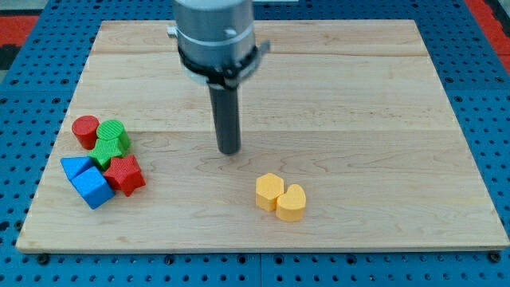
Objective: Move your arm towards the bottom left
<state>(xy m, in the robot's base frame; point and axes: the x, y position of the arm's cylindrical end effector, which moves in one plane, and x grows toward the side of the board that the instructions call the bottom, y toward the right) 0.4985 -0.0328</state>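
Note:
My dark rod hangs from the arm's grey mount at the view's top centre, and my tip (229, 150) rests on the wooden board (358, 96) near its middle. At the view's left sits a cluster: a red cylinder (85, 130), a green cylinder (114, 132), a green star-like block (106, 150), a red block (125, 174), a blue triangle-like block (76, 167) and a blue cube (93, 188). Two yellow blocks (269, 191) (292, 202) lie touching, below and right of my tip. My tip touches no block.
The board lies on a blue perforated table (32, 96). A red surface shows at the view's top corners (24, 20).

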